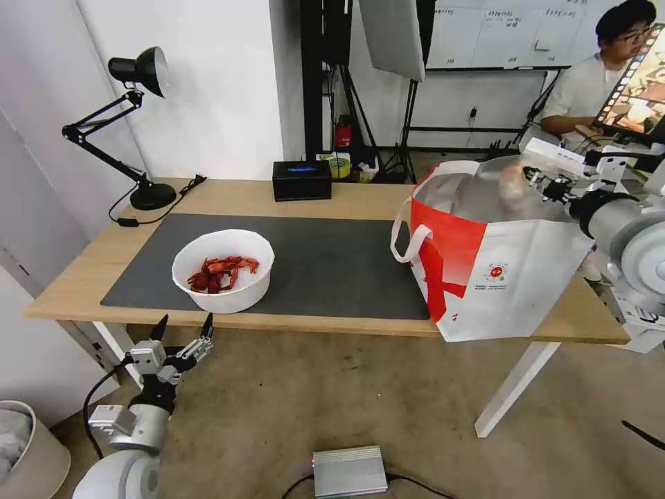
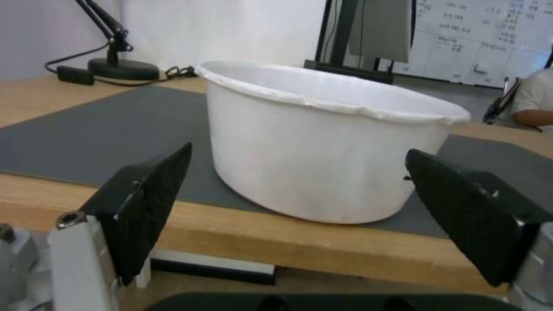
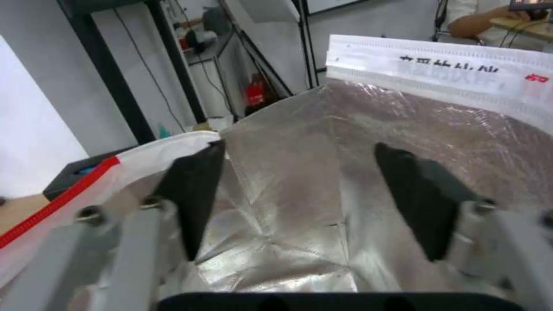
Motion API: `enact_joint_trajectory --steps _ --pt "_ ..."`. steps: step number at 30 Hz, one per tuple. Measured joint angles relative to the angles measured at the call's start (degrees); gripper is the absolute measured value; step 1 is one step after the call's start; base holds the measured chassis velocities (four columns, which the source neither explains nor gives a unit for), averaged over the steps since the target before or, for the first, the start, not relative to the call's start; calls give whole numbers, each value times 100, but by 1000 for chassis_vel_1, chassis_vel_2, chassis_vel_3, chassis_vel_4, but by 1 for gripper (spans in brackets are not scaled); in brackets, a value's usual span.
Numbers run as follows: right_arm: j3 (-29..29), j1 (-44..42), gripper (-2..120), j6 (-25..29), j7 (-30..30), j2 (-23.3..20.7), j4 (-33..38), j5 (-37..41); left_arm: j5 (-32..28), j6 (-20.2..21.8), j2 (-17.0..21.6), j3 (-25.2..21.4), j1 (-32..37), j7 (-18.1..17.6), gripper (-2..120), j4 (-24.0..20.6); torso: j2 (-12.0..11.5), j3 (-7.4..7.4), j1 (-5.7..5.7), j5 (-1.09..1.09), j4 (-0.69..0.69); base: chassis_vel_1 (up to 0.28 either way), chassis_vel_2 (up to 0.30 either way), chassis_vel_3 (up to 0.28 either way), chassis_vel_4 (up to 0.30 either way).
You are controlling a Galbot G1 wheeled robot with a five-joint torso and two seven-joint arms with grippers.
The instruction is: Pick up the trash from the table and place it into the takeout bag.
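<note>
reaching up from below the near edge of the surface [image 1: 332,204], the left pincer [image 1: 184,327] has its jaws spread wide and empty, just short of the white bowl [image 1: 223,270] of red crayfish shells on the dark mat [image 1: 332,260]. to grip well, it should probably advance level until both pads flank the wall, then close gently. the right pincer [image 3: 300,194] hangs open and empty over the foil-lined takeout bag [image 1: 495,277].

white bowl [image 2: 322,155], left hand [image 2: 297,190] spread wide
</note>
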Motion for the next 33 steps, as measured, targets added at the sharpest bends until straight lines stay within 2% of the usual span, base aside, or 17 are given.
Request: enact_joint_trajectory --steps 1,4,5,8,9,11,12,13,15,16,19,24,25,28,33 --pt "0 0 69 0 0 0 0 0 0 0 0 0 0 0 100 0 0 0 0 0 0 0 0 0 0" --pt "77 -100 84 52 -95 35 42 -51 5 3 -6 11 -3 0 100 -26 0 0 0 0 0 0 0 0 0" --pt "77 -100 84 52 -95 35 42 -51 5 3 -6 11 -3 0 100 -26 0 0 0 0 0 0 0 0 0" --pt "126 -236 96 401 -415 78 78 -336 9 5 -7 17 -6 0 100 -29 0 0 0 0 0 0 0 0 0" --pt "126 -236 96 401 -415 78 78 -336 9 5 -7 17 -6 0 100 -29 0 0 0 0 0 0 0 0 0" --pt "174 -408 100 931 -908 148 158 -746 13 5 -14 20 -2 0 100 -35 0 0 0 0 -1 0 0 0 0" --pt "184 -521 100 1341 -1269 206 211 -1062 13 5 -19 12 6 0 100 -41 0 -1 0 0 0 0 0 0 0" --pt "184 -521 100 1341 -1269 206 211 -1062 13 5 -19 12 6 0 100 -41 0 -1 0 0 0 0 0 0 0" --pt "169 -602 100 1870 -1686 280 232 -1416 13 5 -18 -6 9 0 100 -42 0 -1 -1 0 0 0 0 0 0" --pt "169 -602 100 1870 -1686 280 232 -1416 13 5 -18 -6 9 0 100 -42 0 -1 -1 0 0 0 0 0 0" --pt "24 -638 100 2780 -2194 397 288 -1868 7 6 -5 -40 7 0 100 -50 0 0 -1 0 0 0 0 0 0" --pt "-100 -714 100 3190 -2438 479 440 -2163 1 6 -5 -59 11 0 100 -63 0 -1 -1 -1 0 0 0 0 0" --pt "-216 -792 100 3459 -2600 554 539 -2425 -1 6 -5 -64 19 1 100 -66 0 0 -1 -1 0 0 0 0 0" --pt "-535 -996 100 3804 -2778 711 747 -3003 -1 5 16 -62 23 2 100 -70 0 0 -1 0 1 0 0 0 0" --pt "-712 -1441 100 3977 -2937 928 927 -3665 -1 6 54 -58 26 2 100 -72 0 -1 -1 -1 1 0 0 0 0"
